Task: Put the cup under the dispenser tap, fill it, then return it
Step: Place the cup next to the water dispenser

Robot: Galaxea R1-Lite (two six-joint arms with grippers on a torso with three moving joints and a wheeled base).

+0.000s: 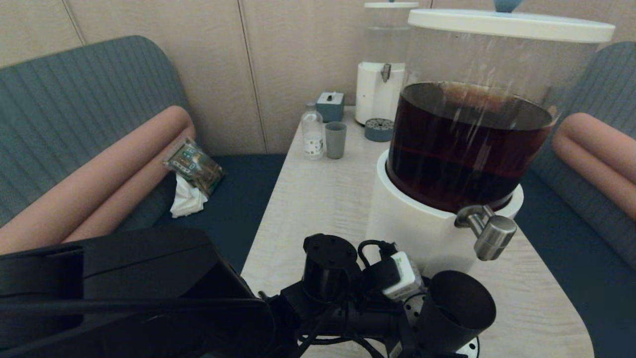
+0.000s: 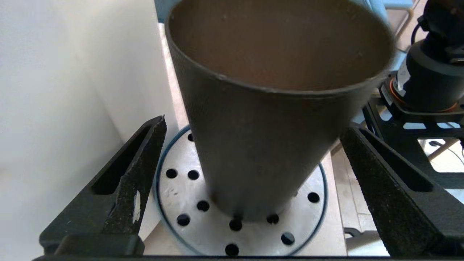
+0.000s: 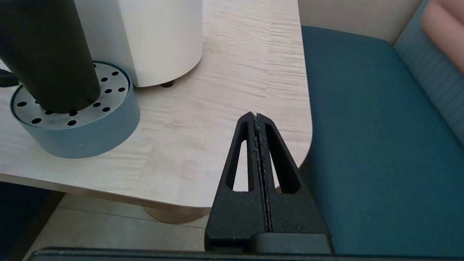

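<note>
The matte black cup (image 1: 457, 303) stands on a round perforated drip tray (image 2: 174, 195) in front of the big dispenser's white base (image 1: 412, 223). It sits just below and in front of the brushed-steel tap (image 1: 489, 231). My left gripper (image 2: 253, 123) is open around the cup (image 2: 268, 145), one finger (image 2: 134, 174) clear of it, the other (image 2: 366, 159) close against its side. The cup (image 3: 47, 54) and tray (image 3: 90, 134) also show in the right wrist view. My right gripper (image 3: 256, 116) is shut and empty, hanging over the table's near right corner.
Far along the table stand a smaller white dispenser (image 1: 380, 94), its blue-grey tray (image 1: 378, 129), a grey-green cup (image 1: 336, 140), a clear bottle (image 1: 312, 134) and a small box (image 1: 330, 106). A snack packet (image 1: 194, 166) lies on the left sofa. Blue seats flank the table.
</note>
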